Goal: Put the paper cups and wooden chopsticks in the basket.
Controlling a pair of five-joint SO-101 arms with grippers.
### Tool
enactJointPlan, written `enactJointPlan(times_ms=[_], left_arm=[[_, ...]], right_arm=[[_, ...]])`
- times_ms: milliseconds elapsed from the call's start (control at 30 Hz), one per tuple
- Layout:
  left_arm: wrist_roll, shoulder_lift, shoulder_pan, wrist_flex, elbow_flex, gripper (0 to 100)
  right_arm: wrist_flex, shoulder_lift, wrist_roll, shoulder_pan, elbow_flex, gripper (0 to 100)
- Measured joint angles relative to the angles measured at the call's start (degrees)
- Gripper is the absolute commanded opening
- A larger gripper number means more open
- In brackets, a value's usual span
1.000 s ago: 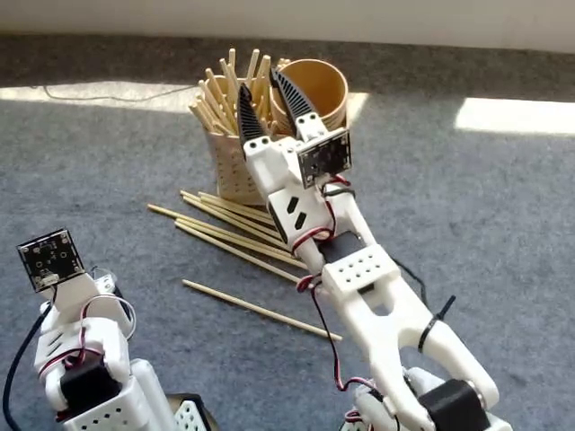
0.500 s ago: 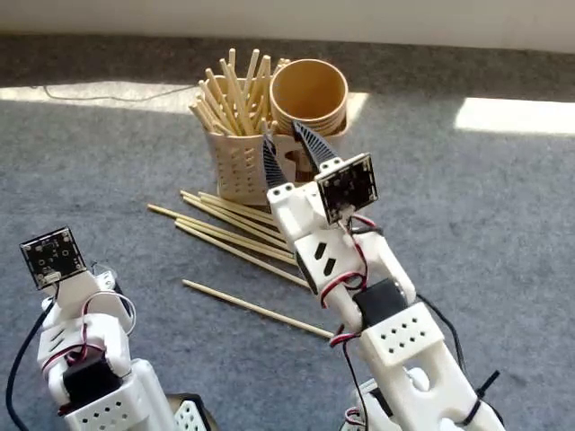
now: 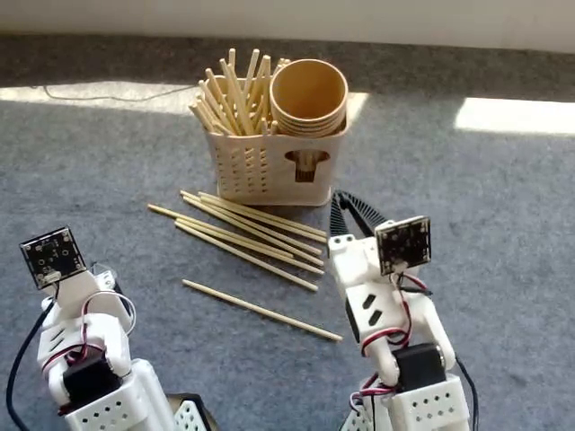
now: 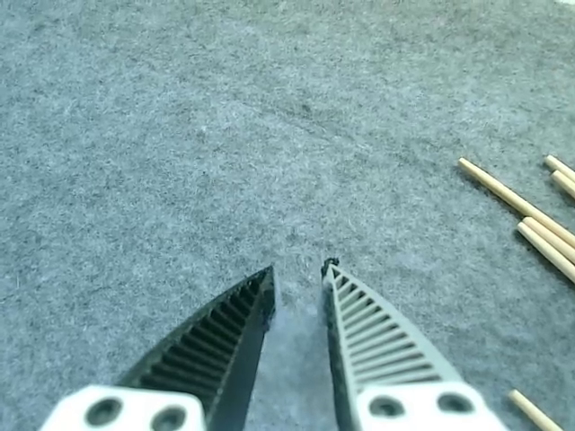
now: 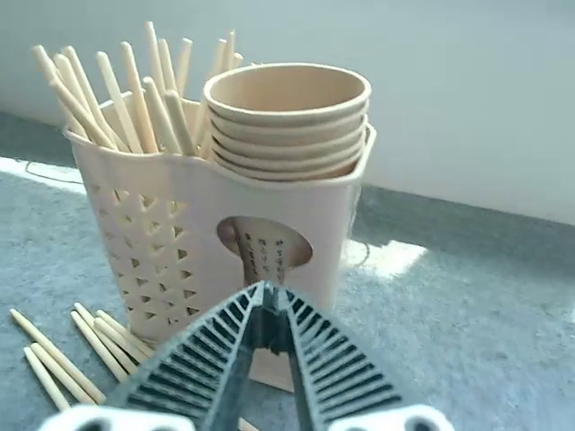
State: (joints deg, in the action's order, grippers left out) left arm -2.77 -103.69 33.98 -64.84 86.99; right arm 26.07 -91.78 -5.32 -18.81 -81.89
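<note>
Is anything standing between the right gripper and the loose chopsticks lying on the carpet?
Nothing visible does. The right gripper sits close beside the loose chopsticks.

Nothing can be read (the dark print [image 5: 266, 255] at the front of the basket [image 5: 148, 229] is too small).

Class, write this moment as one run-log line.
right gripper: shut, empty, before basket | left gripper: open, over carpet | paper cups: stacked in basket | chopsticks: some in basket, others on carpet
</note>
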Motion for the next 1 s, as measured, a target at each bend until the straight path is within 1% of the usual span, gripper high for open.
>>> enactJointPlan(times_ms=[167, 267, 400, 500, 567, 700, 833, 900, 1000], left_arm=[[0.2, 0.0, 0.0, 0.0, 0.0, 10], [0.4, 0.0, 0.0, 0.4, 0.0, 10], [0.4, 0.0, 0.0, 0.4, -0.2, 10], [0.9, 0.0, -0.1, 0.4, -2.4, 9], [3.9, 0.0, -2.5, 0.4, -4.3, 9], [12.0, -0.5, -9.9, 0.4, -6.9, 9], [17.2, -0.5, -17.1, 0.4, -8.4, 9], [20.5, -0.4, -20.6, -0.8, -10.1, 9], [25.5, -0.6, -25.3, -4.3, -14.2, 9]], right_arm=[[9.1, -12.0, 0.0, 5.0, -3.7, 0.5], [12.7, -12.2, 0.0, 9.3, -4.5, 0.5], [13.4, -13.0, 0.0, 13.7, -5.3, 0.5], [16.1, -13.0, 0.0, 16.6, -6.9, 0.5], [19.0, -13.0, 0.0, 17.7, -7.7, 0.5], [26.2, -13.0, 0.0, 20.1, -9.0, 0.5], [30.8, -13.0, 0.0, 23.4, -9.1, 0.5], [32.2, -13.0, 0.0, 25.4, -9.1, 0.5], [33.1, -13.0, 0.0, 26.5, -11.8, 0.5]])
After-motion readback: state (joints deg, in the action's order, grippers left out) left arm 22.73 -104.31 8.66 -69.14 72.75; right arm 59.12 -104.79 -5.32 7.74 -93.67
